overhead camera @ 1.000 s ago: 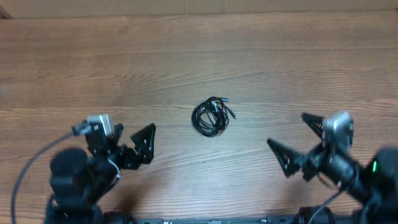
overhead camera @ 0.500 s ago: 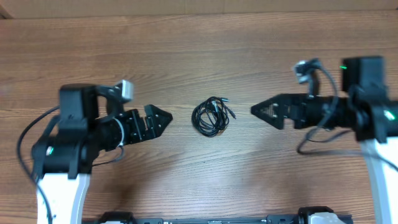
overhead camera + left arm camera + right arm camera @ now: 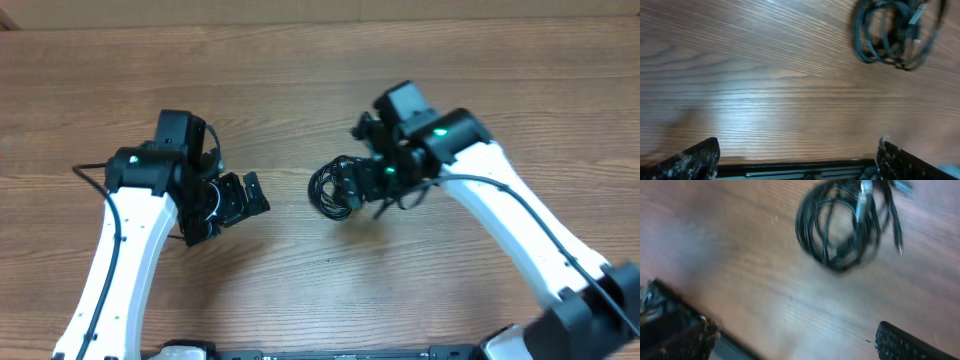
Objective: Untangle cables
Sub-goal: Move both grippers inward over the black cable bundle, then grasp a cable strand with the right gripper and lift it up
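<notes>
now, cables [image 3: 330,190]: one small knotted bundle of thin black loops, lying mid-table on the wooden table [image 3: 480,60]; a small plug end shows near its top in the right wrist view.
right gripper [image 3: 795,340]: jaws spread wide, holding nothing; the bundle lies ahead of the two dark fingertips [image 3: 912,342], not between them, and apart from them.
right gripper from overhead: it sits over the right edge of the bundle and hides part of it; contact cannot be judged from this view.
right arm: the white link reaches from the lower right corner up and to the left, with the wrist bent down over the bundle.
left gripper [image 3: 246,196]: jaws also wide, empty, resting on nothing; it points toward the bundle from the left, near it with bare wood between.
left arm: it rises from the lower left, elbow high, wrist folded back toward the middle of the table.
blur: both wrist views are soft, so the plug details stay unclear.
</notes>
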Controlling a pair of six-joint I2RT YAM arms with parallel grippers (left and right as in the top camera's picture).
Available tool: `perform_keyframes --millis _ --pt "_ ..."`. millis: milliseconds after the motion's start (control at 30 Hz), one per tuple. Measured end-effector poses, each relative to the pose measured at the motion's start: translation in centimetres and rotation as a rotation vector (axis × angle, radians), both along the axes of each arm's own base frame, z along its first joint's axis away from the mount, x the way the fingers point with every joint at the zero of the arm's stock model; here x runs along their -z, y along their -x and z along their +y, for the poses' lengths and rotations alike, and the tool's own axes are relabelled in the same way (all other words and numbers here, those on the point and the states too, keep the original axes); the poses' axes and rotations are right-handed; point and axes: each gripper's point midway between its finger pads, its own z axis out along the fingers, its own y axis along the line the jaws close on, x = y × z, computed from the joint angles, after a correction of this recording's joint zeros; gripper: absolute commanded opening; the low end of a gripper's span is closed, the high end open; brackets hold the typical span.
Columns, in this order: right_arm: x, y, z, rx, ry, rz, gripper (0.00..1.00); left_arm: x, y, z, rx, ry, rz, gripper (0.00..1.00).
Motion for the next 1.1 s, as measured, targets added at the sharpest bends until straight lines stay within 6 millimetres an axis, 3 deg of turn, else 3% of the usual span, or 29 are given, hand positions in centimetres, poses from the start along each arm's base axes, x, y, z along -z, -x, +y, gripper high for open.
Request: perform_keyframes --millis 100,267,533,733,867,967,1067,1100 --pt "1.6 -1.9 1.6 0.031 -0.013 -0.020 0.98 1.1 -0.1 0.4 -0.004 -0.031 0.042 1.00" --pt "4.2 -3.5 2.5 0.088 -0.005 0.011 0.88 2.2 0.3 0.7 -0.005 -0.053 0.106 1.00" --pt "6.6 -3.8 2.7 0.120 0.018 0.062 0.59 2.8 0.3 0.8 -0.004 -0.062 0.137 1.00" --pt "6.7 -4.3 3.0 0.121 0.007 0.047 0.57 2.8 0.2 0.8 -0.004 -0.062 0.135 1.00" --pt "8.3 -3.9 2.7 0.125 0.010 0.054 0.55 2.8 0.3 0.8 -0.004 -0.062 0.135 1.00" --pt "9.7 -3.0 2.4 0.143 0.022 0.082 0.34 2.8 0.3 0.8 -0.004 -0.062 0.135 1.00" --pt "10.2 -2.5 2.5 0.149 0.028 0.098 0.18 2.8 0.3 0.8 -0.004 -0.062 0.136 1.00" --pt "10.1 -2.4 2.7 0.145 0.019 0.101 0.09 2.8 0.3 0.8 -0.004 -0.062 0.136 1.00"
